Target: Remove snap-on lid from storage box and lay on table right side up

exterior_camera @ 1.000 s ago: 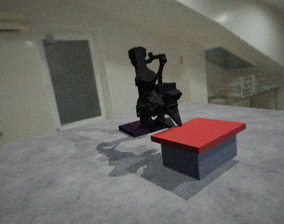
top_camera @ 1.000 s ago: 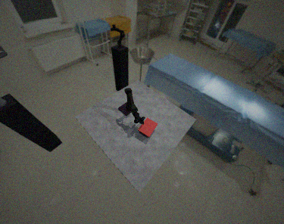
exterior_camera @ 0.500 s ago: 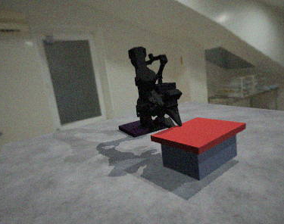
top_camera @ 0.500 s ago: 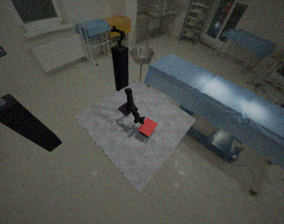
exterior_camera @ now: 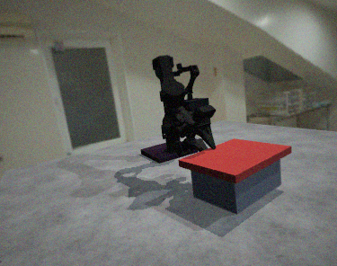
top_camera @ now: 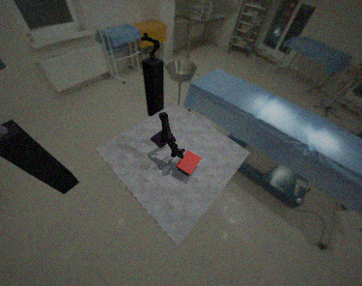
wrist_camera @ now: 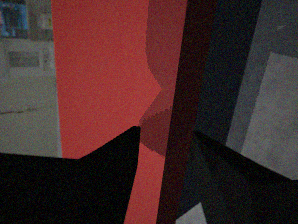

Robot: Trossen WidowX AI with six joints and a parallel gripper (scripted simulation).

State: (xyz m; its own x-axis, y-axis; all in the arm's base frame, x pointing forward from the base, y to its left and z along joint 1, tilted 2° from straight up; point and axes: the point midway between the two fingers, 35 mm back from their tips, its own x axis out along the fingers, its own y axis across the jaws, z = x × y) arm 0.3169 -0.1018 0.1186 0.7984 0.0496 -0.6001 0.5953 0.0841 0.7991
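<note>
At the near rim of the red lid (exterior_camera: pixel 235 158), the gripper (exterior_camera: pixel 206 135) is still open around the lid's edge, one finger above the red top and one below the overhang, as the wrist view shows. The lid sits level on the grey-blue storage box (exterior_camera: pixel 243 185), and its edges line up with the box walls, so the snap fit looks unbroken. By that reading only the approach is done; the grasp, the prying up, the carry and the flat, right-side-up placement all remain, and the box must stay put throughout.

Box and lid stand near the middle of the tabletop (top_camera: pixel 154 198), slightly toward its right edge in the top view, with the arm's dark purple base plate (exterior_camera: pixel 152 154) just behind them toward the far corner. Open surface lies toward the near corner, which looks like the likeliest place to lay the lid.

The tabletop is a mottled pale grey. Around it is a dim clinical room: a long blue-draped bed (top_camera: pixel 280 121), a metal basin on a stand (top_camera: pixel 181 71), a blue and a yellow cart (top_camera: pixel 120 36), and a glazed door (exterior_camera: pixel 85 96).
</note>
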